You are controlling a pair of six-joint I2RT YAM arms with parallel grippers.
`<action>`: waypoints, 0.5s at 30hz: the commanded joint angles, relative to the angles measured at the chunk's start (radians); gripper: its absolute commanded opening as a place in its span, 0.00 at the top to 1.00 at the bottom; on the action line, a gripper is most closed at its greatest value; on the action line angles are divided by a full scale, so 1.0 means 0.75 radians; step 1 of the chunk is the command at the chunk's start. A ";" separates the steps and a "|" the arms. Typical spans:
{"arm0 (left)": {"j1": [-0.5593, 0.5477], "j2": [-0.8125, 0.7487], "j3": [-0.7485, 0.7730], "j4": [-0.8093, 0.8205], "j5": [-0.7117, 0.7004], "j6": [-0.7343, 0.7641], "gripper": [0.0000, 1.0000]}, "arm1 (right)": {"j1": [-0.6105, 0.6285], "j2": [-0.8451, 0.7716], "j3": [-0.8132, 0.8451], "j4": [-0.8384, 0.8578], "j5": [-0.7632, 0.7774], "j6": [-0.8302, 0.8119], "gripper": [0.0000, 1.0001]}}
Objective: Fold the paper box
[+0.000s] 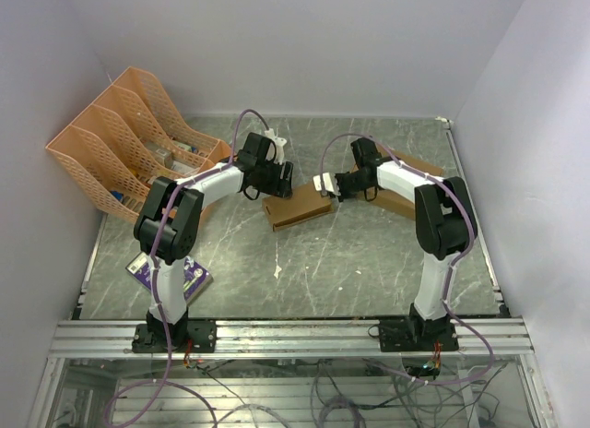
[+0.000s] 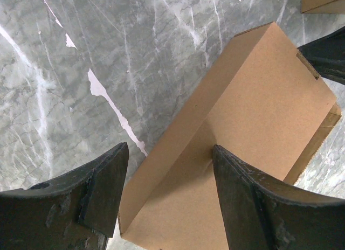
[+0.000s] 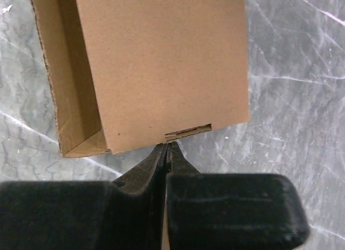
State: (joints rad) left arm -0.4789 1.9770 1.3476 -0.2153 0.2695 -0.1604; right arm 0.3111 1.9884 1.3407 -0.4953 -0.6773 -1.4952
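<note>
Left end effector [image 2: 168, 153] is wide open, fingers [image 2: 102, 191] apart. One finger sits over the top panel of the paper box [image 2: 259, 99]; I can't tell if it touches. The other is off the box's long edge, over bare desk [image 2: 64, 72].

Right end effector [image 3: 167, 148] has its fingers pressed together, tips right at the box edge by a small slot [image 3: 187, 132]. Can't tell if a thin tab is caught between them.

Paper box [image 1: 297, 209] lies flat on the desk to the right of the orange file rack [image 1: 129, 147], near it but not touching. Left end effector [image 1: 277, 181] is between the rack and the box. Right end effector [image 1: 324, 184] is at the box's end away from the rack.

Handling, as a judgement:
- Thin plain cardboard, so very light, and likely to slide on the smooth stone desk when pushed.
- Stiff only along the panels. It bends easily at the creases and will dent or crush under a hard pinch.
- The side panel is open at one end, with the hollow inside visible in the right wrist view.
- Best hold looks like a flap or panel edge close to a fold line, not the middle of a panel.
- One end effector should pin the body down while the other works the tab toward the slot.
- Main risk is the box skating away or the tab buckling.
</note>
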 commanded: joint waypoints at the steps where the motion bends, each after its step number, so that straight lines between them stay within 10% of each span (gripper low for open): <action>1: -0.025 0.078 -0.024 -0.166 -0.010 0.047 0.26 | -0.022 -0.056 -0.038 -0.090 0.039 -0.124 1.00; 8: -0.026 0.086 -0.010 -0.167 -0.009 0.048 0.26 | -0.060 -0.172 -0.146 -0.504 0.004 -0.619 1.00; 15: -0.026 0.080 -0.021 -0.159 -0.003 0.050 0.26 | 0.019 -0.106 -0.129 -0.424 -0.028 -0.522 1.00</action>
State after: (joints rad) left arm -0.4789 1.9804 1.3552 -0.2237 0.2695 -0.1600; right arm 0.2916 1.8820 1.2301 -0.8146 -0.6743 -1.8858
